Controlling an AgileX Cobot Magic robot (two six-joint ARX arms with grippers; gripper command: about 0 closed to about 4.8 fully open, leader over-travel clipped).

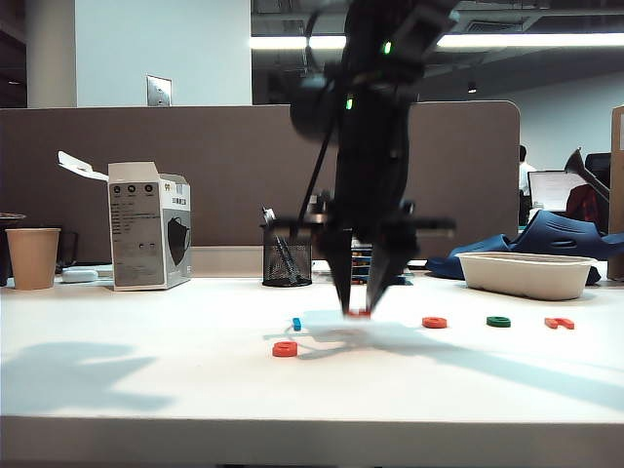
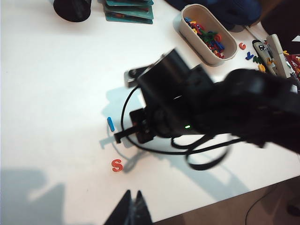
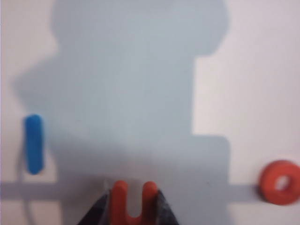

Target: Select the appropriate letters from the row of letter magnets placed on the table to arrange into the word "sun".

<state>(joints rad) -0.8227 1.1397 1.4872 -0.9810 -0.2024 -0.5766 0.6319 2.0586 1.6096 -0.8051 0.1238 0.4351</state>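
Observation:
My right gripper is shut on the orange-red "u", one dark finger against each outer side of the letter. In the exterior view the right gripper points down at mid-table, with the "u" at the surface or barely above it. The orange-red "s" lies flat in front of the row. An orange-red "n" lies at the row's right end. My left gripper is shut and empty, held high above the table, well away from the "s".
In the row lie a small blue magnet, an orange-red ring magnet and a green magnet. A white tray of spare letters, a mesh pen holder, a box and a paper cup stand at the back.

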